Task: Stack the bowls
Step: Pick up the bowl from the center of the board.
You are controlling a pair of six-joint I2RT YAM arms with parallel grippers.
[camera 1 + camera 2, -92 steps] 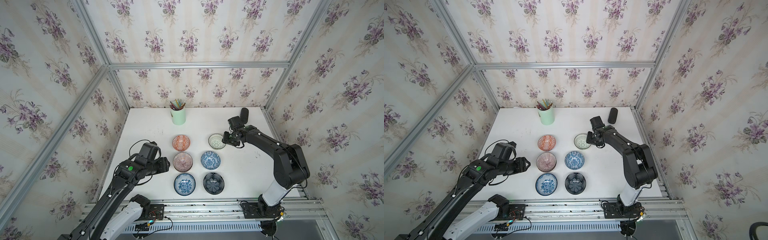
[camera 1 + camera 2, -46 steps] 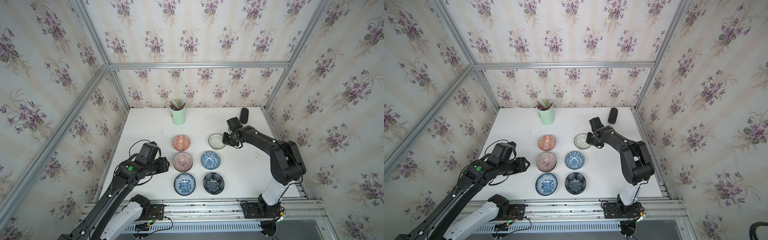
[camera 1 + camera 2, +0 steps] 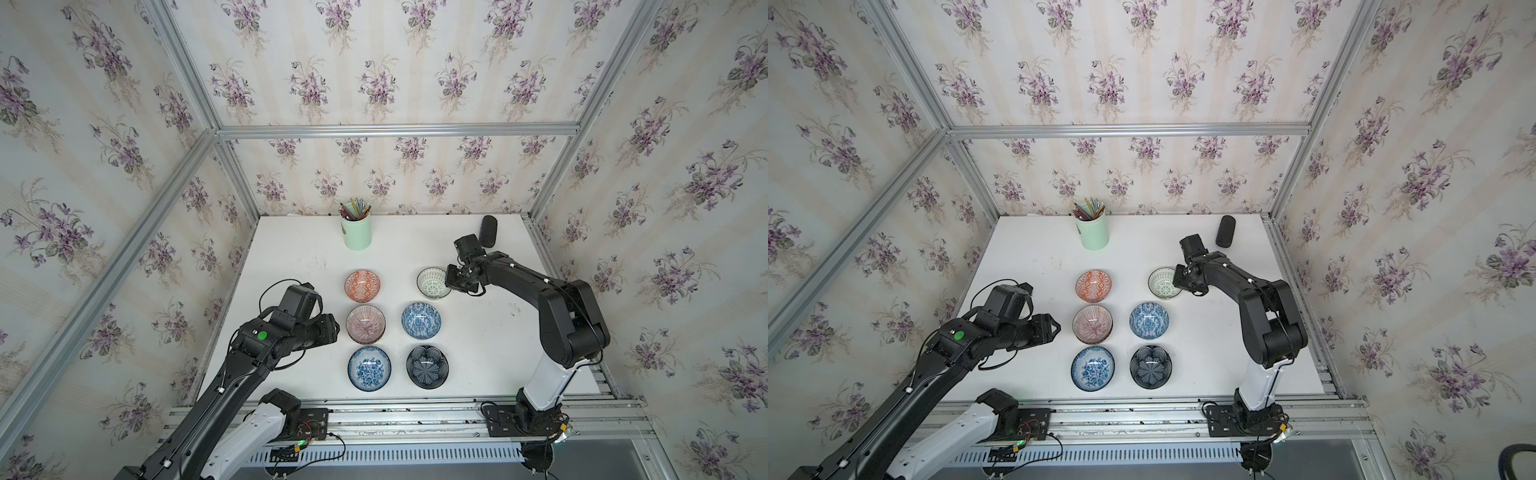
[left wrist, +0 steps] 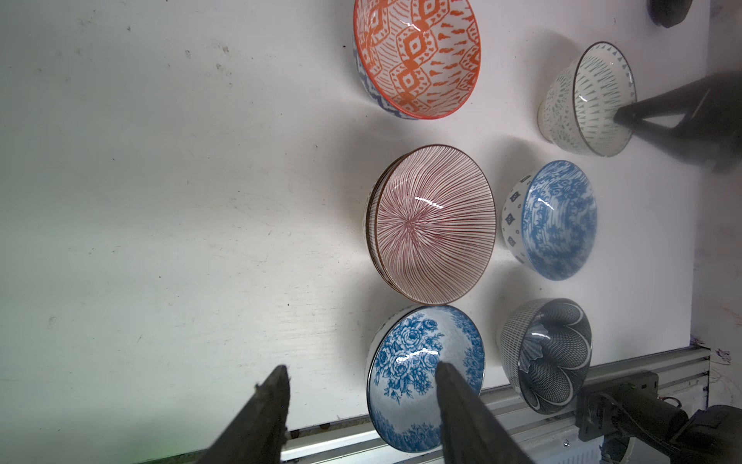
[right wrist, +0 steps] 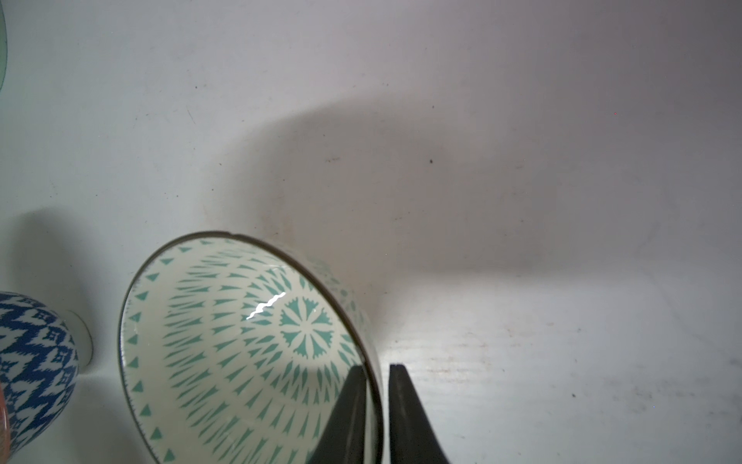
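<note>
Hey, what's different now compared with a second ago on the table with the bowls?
The right gripper closed onto the rim of the green-patterned bowl, one finger inside, one outside; a second ago its jaws stood wider. That bowl, the other bowls and the open left gripper stayed where they were.

No legible text or labels — none anywhere
</note>
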